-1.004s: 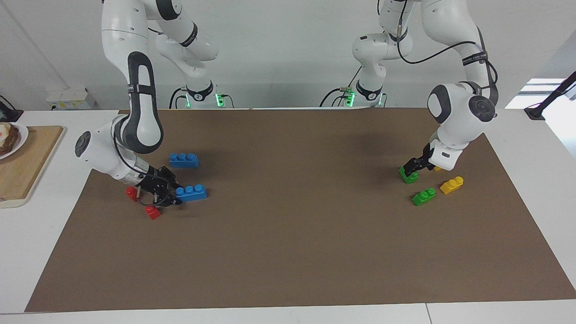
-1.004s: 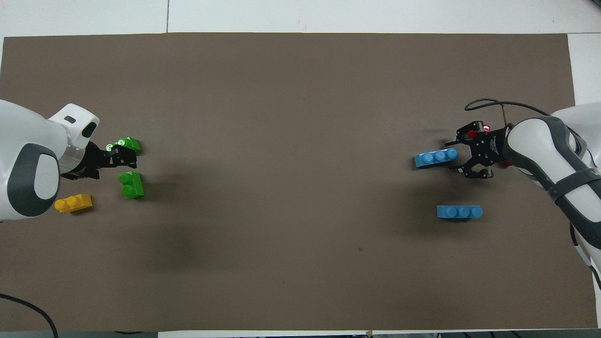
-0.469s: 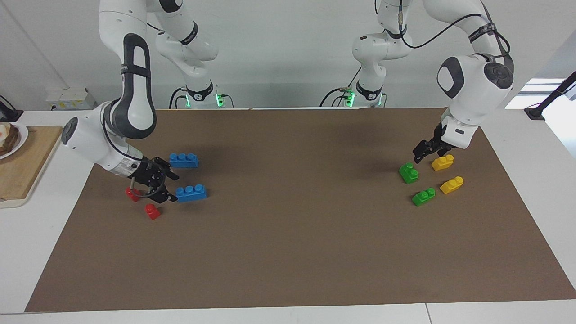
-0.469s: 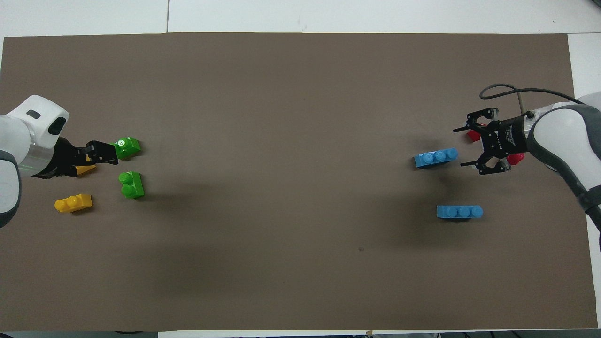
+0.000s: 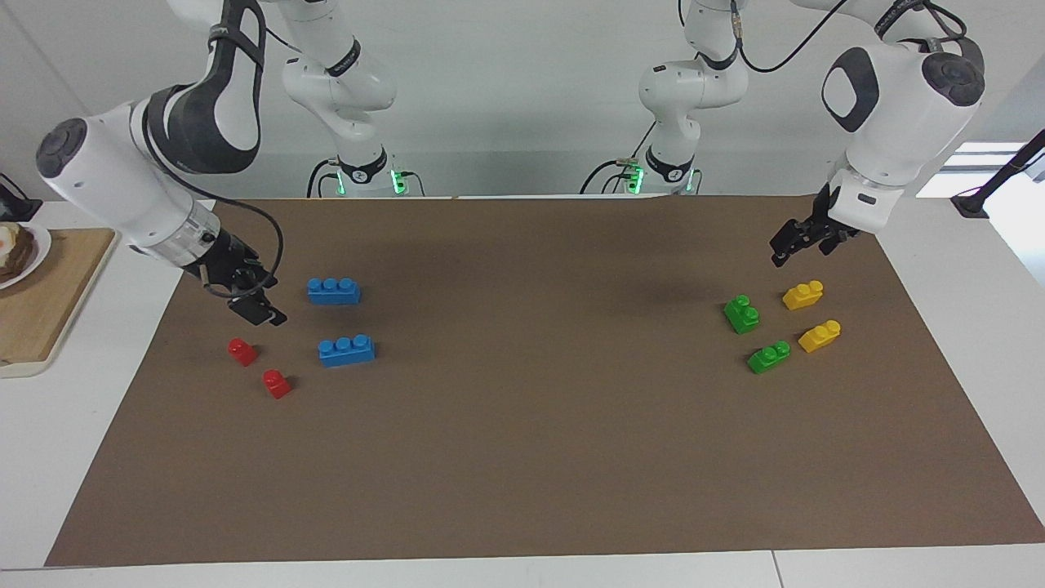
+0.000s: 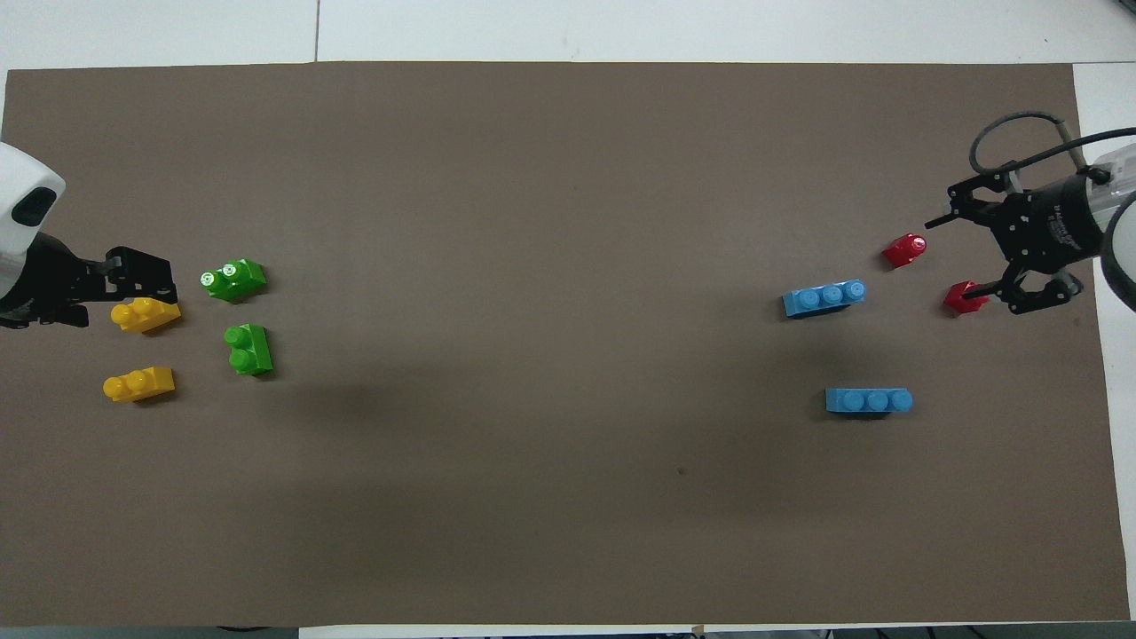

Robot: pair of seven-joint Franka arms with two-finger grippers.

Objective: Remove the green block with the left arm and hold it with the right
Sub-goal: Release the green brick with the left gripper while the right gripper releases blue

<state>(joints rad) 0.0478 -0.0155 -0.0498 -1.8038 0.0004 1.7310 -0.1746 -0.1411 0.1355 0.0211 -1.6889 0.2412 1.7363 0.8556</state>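
Our left gripper [image 5: 785, 242], in the facing view, hangs open and empty above the mat's edge; our right gripper [image 5: 255, 306] hangs empty too, its jaws spread. From overhead, the green block [image 6: 232, 279] sits just beside a yellow brick [image 6: 145, 314]. We judge it light, rigid and slick, best pinched across its flat sides below the studs.

A plate [image 5: 33, 253] of food on a wooden board [image 5: 49, 302] is cut off by the facing view's edge, at the right arm's end of the table. In the overhead view both arms leave the frame past their wrists.
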